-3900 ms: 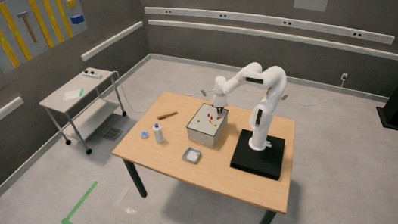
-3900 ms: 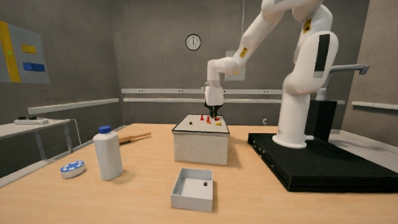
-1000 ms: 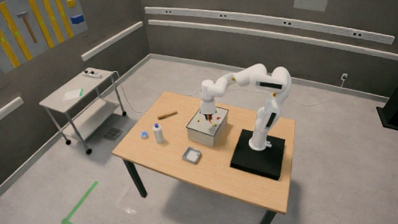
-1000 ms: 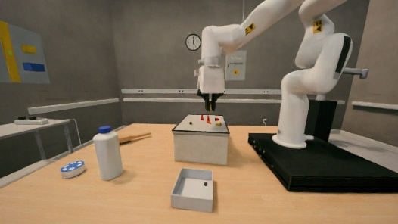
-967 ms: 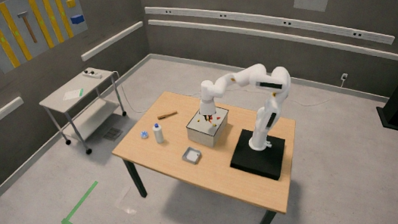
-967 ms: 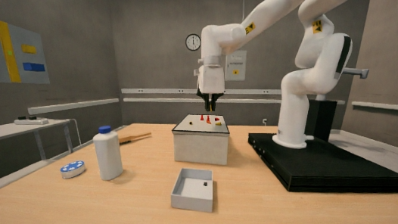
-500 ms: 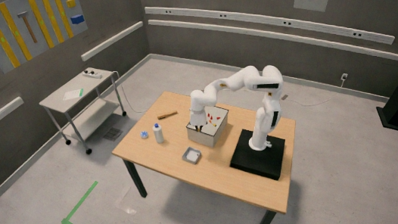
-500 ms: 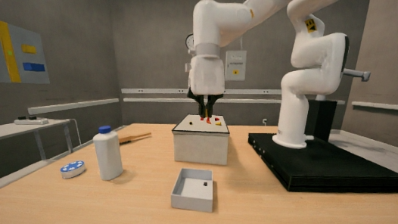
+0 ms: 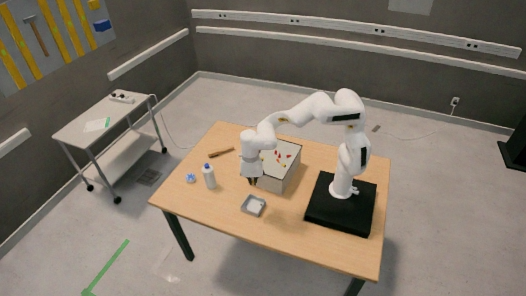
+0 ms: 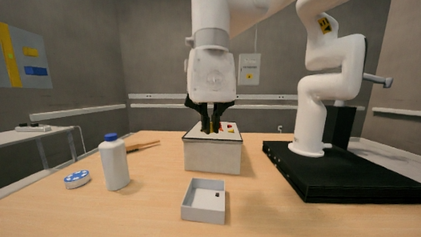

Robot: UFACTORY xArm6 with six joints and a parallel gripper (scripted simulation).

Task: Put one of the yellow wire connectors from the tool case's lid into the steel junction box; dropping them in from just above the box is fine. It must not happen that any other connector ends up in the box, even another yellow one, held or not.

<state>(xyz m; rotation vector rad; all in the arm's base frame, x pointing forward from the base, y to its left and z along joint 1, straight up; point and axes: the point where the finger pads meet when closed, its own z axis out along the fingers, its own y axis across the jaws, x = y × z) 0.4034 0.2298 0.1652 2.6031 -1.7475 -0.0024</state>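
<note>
The tool case (image 9: pixel 280 167) stands mid-table with its white lid on top. Red and yellow wire connectors (image 9: pixel 281 155) lie on the lid and also show in the exterior view (image 10: pixel 229 128). The steel junction box (image 9: pixel 253 205) (image 10: pixel 204 200) is an open grey tray in front of the case. My gripper (image 9: pixel 252 181) hangs at the case's front left edge, above lid height and short of the box. It is shut on a yellow wire connector (image 10: pixel 211 127), seen as a yellow sliver between the black fingers (image 10: pixel 210 120).
A white bottle with a blue cap (image 10: pixel 114 162) and a small blue-and-white disc (image 10: pixel 77 178) stand left of the box. A wooden-handled tool (image 9: pixel 221 152) lies at the table's far left. The arm's black base plate (image 9: pixel 342 202) fills the right side. A metal cart (image 9: pixel 105 135) stands off the table.
</note>
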